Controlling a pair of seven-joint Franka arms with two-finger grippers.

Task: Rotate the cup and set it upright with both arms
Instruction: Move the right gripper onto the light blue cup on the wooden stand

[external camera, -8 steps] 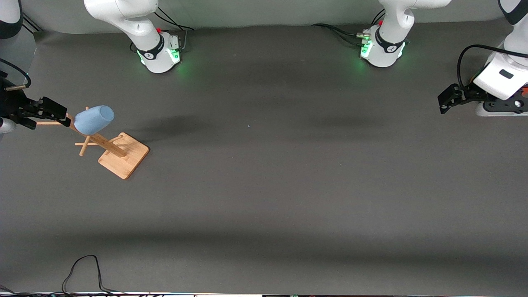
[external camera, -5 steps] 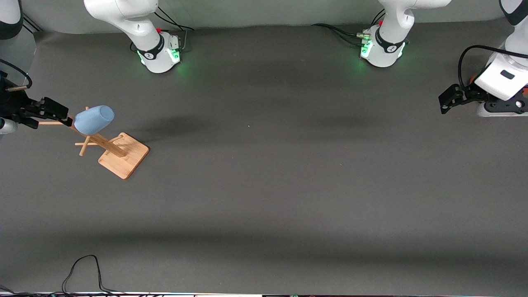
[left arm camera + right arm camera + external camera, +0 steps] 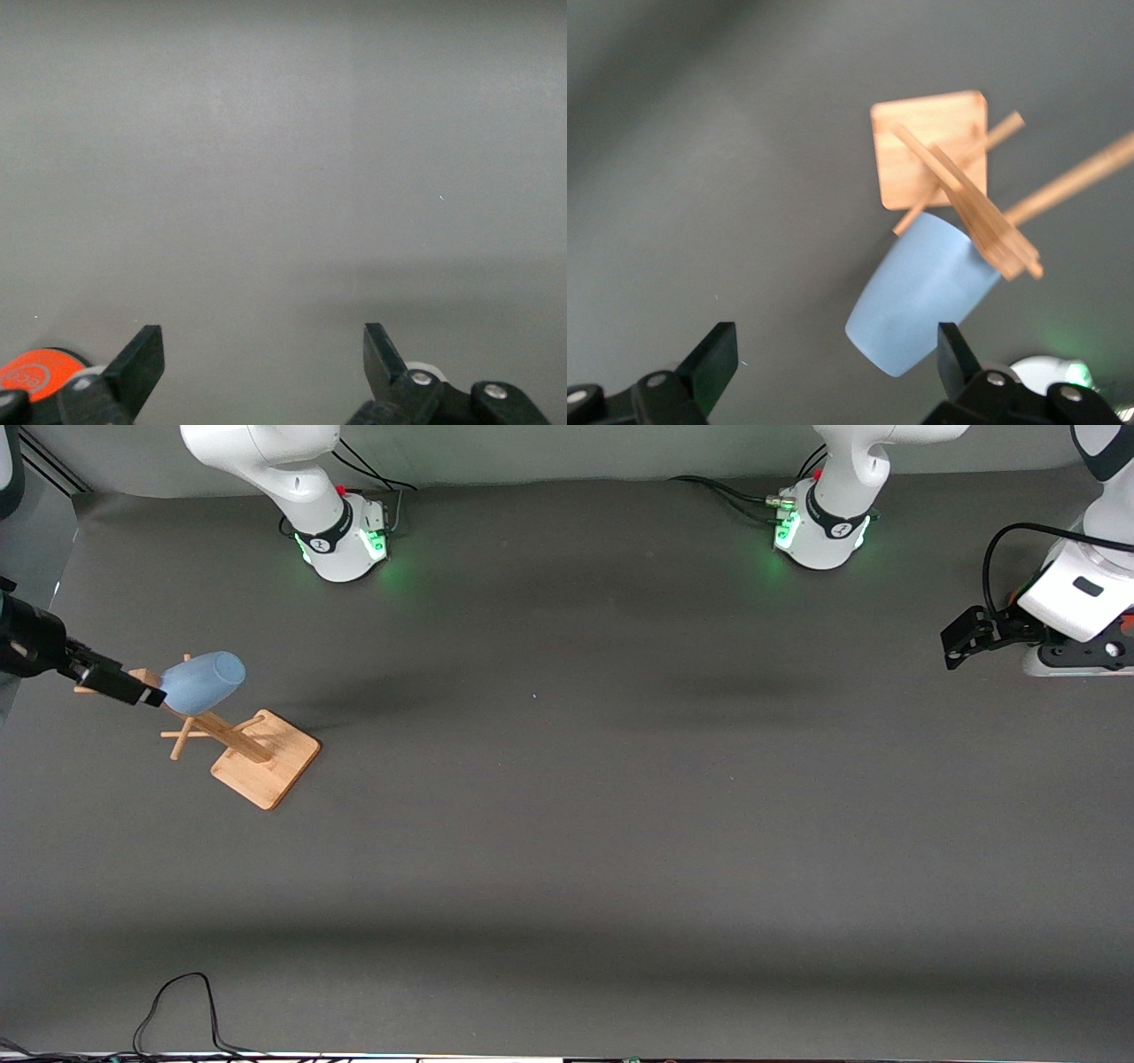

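The light-blue cup (image 3: 204, 682) hangs tilted on a peg of a wooden rack (image 3: 266, 757) at the right arm's end of the table. My right gripper (image 3: 146, 691) is open, up in the air beside the cup and over the rack's top. In the right wrist view the cup (image 3: 921, 297) lies with its closed end close to one finger (image 3: 957, 354) of the open right gripper (image 3: 833, 350); nothing is gripped. My left gripper (image 3: 957, 642) waits open and empty over the left arm's end of the table; its wrist view shows only its gripper (image 3: 263, 354) and bare mat.
The rack's square base (image 3: 930, 146) stands on the grey mat, with thin pegs sticking out from its post. A black cable (image 3: 177, 1001) loops at the table edge nearest the front camera. The two arm bases (image 3: 341, 536) (image 3: 819, 531) stand along the farthest edge.
My right gripper has turned and shifted a little closer to the cup, coming down slightly. The cup, the rack and the left arm have not moved.
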